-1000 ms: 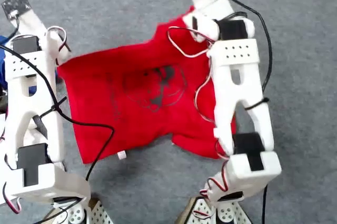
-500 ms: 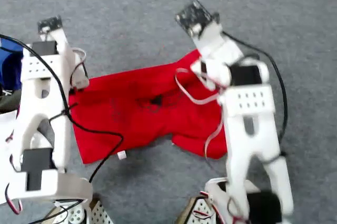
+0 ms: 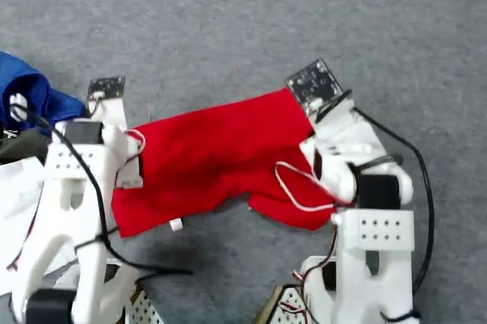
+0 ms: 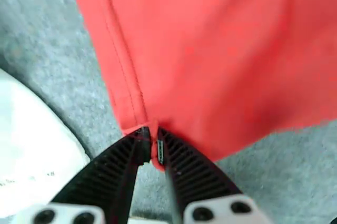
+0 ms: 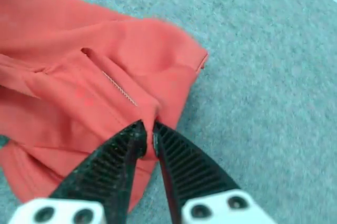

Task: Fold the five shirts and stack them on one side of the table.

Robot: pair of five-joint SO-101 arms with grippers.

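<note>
Dragging the red shirt [image 3: 213, 160] toward the frame's bottom, left gripper [image 4: 152, 148] and right gripper [image 5: 149, 137] are pinching its cloth tight, halving it.

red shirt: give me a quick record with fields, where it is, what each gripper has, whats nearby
red shirt: lies across the grey table, between the two arms
left gripper: shut on a stitched edge of the shirt
right gripper: shut on a fold of the shirt, with layers bunched around it
nearby: blue cloth beside the left arm
stacking: not yet done for this shirt
</note>
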